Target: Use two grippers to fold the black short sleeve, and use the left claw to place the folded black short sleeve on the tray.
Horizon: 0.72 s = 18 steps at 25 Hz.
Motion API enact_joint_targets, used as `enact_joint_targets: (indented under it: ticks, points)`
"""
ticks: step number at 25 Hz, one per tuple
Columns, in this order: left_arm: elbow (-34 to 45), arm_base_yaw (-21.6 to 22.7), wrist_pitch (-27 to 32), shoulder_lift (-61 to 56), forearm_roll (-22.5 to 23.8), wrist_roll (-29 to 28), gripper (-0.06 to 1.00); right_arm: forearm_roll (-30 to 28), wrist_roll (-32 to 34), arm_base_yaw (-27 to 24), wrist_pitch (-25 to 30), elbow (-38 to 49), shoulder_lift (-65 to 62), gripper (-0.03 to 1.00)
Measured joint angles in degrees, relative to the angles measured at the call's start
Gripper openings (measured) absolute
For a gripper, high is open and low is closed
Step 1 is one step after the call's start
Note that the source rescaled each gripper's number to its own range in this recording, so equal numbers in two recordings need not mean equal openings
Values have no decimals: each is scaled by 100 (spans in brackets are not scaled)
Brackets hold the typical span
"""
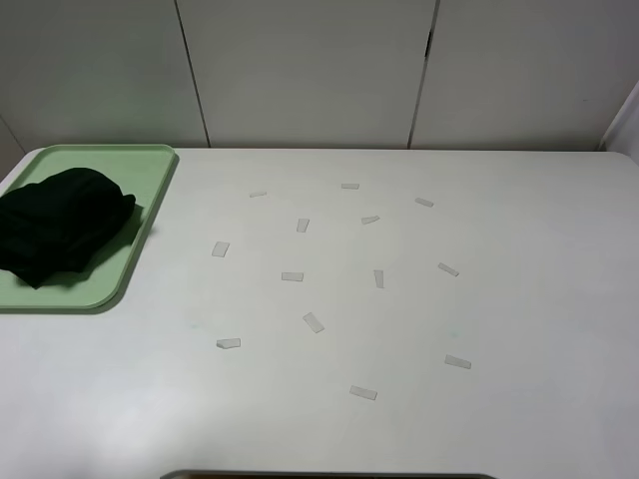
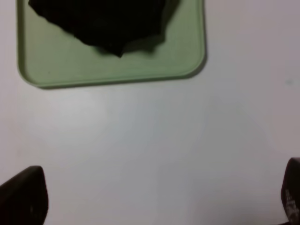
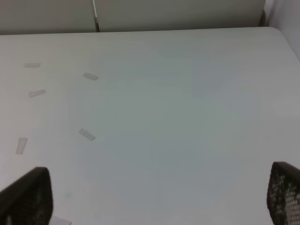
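The black short sleeve (image 1: 62,224) lies as a folded black bundle on the light-green tray (image 1: 150,172) at the far left of the table. In the left wrist view the bundle (image 2: 105,23) sits on the tray (image 2: 108,70), with bare table between it and my left gripper (image 2: 157,199). That gripper is open and empty, with its fingertips (image 2: 23,197) wide apart. My right gripper (image 3: 154,197) is open and empty over bare table. Neither arm shows in the exterior high view.
Several small pale tape strips (image 1: 314,321) are scattered over the middle of the white table (image 1: 519,299); some show in the right wrist view (image 3: 86,135). White wall panels (image 1: 310,70) stand behind the table's far edge.
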Motion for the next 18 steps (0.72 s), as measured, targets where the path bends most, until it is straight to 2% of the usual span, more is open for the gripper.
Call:
enact_joint_targets:
  ticks: [3, 12, 18]
  points:
    - [305, 0, 7, -867, -274, 126, 100, 0, 0, 0, 0, 0, 0, 100]
    - [1340, 0, -7, -2510, -915, 142, 100, 0, 0, 0, 0, 0, 0, 100]
    - [2010, 0, -318, -3479, -967, 155, 100, 0, 0, 0, 0, 0, 0, 100]
